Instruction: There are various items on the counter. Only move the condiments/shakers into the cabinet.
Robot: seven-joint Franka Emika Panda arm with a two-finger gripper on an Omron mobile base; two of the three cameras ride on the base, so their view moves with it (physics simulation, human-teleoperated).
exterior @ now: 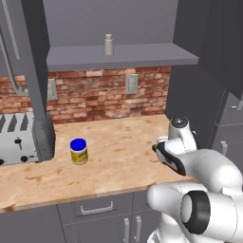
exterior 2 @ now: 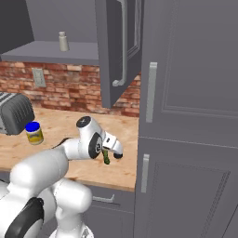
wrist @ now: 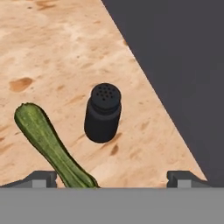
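Black and tapered, the shaker (wrist: 103, 113) we look down on stands upright on the wood-grain counter (exterior: 123, 156), its perforated cap facing our hand camera, close to the dark tall panel (wrist: 183, 65) that borders the counter on that side. Just beside it lies the green curved vegetable (wrist: 48, 146), apart from the shaker and reaching down past one of our fingertips (wrist: 41, 179). Our gripper (wrist: 111, 180) hangs above both with its jaws spread wide and nothing between them; in the right base view we see it (exterior 2: 113, 151) low over the counter's right end.

Farther left on the counter stands the yellow-labelled jar with the blue lid (exterior: 79, 151), near the silver toaster (exterior: 23, 137). Up on the grey shelf of the cabinet (exterior: 142, 57) stands the light-grey shaker bottle (exterior: 108, 45), upright, with the cabinet door (exterior 2: 118, 46) swung open. Red brick wall (exterior: 95, 95) runs behind the counter.
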